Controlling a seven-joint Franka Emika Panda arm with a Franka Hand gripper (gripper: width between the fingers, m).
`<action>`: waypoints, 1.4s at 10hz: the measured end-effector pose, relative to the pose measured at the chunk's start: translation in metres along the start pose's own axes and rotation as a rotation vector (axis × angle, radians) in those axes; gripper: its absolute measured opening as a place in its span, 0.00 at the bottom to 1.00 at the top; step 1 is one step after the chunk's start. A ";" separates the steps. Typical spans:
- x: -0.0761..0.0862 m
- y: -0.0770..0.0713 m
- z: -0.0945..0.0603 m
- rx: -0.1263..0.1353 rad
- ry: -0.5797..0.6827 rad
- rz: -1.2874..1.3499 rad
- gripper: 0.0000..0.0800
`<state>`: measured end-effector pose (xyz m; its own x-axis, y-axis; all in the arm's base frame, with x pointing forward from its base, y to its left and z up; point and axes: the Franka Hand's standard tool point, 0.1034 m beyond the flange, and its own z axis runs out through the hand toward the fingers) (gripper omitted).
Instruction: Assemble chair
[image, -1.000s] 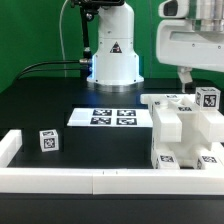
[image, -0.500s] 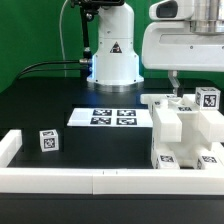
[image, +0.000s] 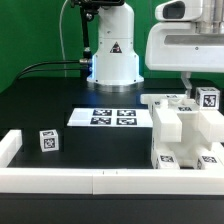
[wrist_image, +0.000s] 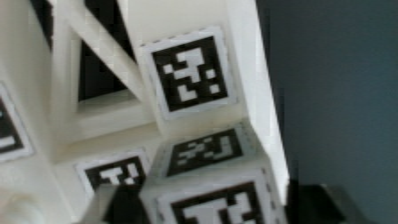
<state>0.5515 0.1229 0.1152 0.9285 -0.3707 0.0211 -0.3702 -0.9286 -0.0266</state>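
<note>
Several white chair parts (image: 180, 130) with black marker tags stand bunched together at the exterior view's right. A small tagged block (image: 207, 98) sits at their far end. My gripper (image: 186, 88) hangs just above the back of this bunch. In the wrist view its two dark fingers stand apart on either side of a white tagged part (wrist_image: 214, 195), with no gap showing beside the part, so my gripper (wrist_image: 217, 205) is closing on it. More tagged white parts (wrist_image: 187, 75) fill the left of the blurred wrist view.
A small white tagged cube (image: 48, 140) lies alone at the exterior view's left. The marker board (image: 112, 117) lies in the middle. A low white wall (image: 100, 180) runs along the front and left. The robot base (image: 112, 55) stands behind.
The gripper has turned in place and is now closing. The chair parts have not moved.
</note>
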 end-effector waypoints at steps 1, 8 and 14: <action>0.000 0.000 0.000 0.000 0.000 0.049 0.35; 0.000 -0.004 0.000 0.020 -0.009 0.946 0.35; 0.000 -0.004 -0.001 0.031 -0.009 0.803 0.75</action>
<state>0.5535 0.1270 0.1159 0.3791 -0.9251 -0.0240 -0.9243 -0.3773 -0.0576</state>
